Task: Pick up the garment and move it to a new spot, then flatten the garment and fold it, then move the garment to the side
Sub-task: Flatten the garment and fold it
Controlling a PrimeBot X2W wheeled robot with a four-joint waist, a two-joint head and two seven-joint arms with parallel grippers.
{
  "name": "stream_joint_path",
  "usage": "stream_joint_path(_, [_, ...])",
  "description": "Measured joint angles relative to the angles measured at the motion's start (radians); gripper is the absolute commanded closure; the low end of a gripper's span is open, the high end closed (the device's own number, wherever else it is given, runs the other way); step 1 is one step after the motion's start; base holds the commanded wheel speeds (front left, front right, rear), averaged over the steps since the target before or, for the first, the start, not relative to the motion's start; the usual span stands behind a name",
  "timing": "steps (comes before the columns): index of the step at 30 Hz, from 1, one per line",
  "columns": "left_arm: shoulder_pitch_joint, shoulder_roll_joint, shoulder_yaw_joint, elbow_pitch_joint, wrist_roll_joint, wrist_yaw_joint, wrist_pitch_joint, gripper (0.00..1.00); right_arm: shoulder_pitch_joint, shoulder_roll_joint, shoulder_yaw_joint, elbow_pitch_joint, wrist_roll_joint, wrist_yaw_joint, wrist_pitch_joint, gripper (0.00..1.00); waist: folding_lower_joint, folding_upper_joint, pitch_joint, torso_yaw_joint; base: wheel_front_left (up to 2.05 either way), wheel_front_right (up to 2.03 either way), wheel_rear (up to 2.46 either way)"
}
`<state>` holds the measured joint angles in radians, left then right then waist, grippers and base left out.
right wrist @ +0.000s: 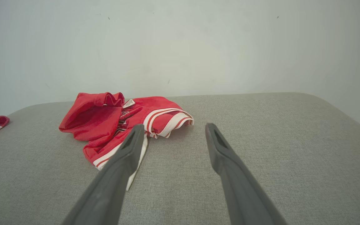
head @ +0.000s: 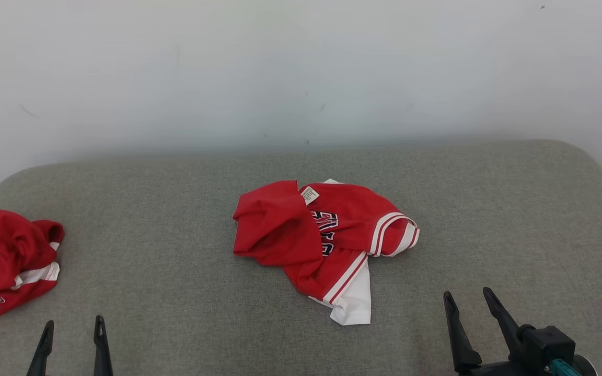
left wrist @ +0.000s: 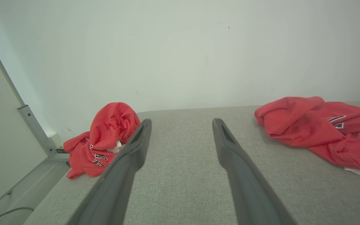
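1. The garment (head: 322,245), a red jersey with white-striped trim, lies crumpled near the middle of the table (head: 175,209). One flap is folded over its lettering, and a white panel points toward the robot.
2. The right gripper (head: 467,292) is the nearer one, just right of that white panel, with its jaws spread and empty. The left gripper (head: 74,321) is well apart from the jersey, also spread and empty.
3. The step in hand looks like the first pick-up. Pinching one loose edge, the striped cuff or the white panel, should work better than grabbing the bunched middle.
4. Lifting rather than dragging seems wise, since the grey woven cover probably grips cloth.
5. A second red garment (head: 8,261) is heaped at the table's left edge, so the set-down spot should stay clear of it.
6. Behind the table is a plain pale wall (head: 301,68), with a metal post (left wrist: 36,129) at the left.
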<state>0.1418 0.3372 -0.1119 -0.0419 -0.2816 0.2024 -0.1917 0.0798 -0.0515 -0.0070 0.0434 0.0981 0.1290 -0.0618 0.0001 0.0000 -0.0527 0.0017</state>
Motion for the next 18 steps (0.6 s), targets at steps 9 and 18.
stream_joint_path(9, [-0.018,0.0,-0.017,0.004,-0.002,-0.001,0.0,0.0,-0.011,0.0,0.004,0.008,0.007,0.0,-0.003,0.0,0.0,0.0,0.01,0.015,0.0,0.0,0.0])
stream_joint_path(18, [-0.105,-0.037,-0.097,0.047,0.023,-0.026,-0.002,0.0,-0.188,0.0,0.06,0.197,0.007,0.0,0.026,0.0,0.0,0.0001,0.031,0.084,0.0,0.0,0.0])
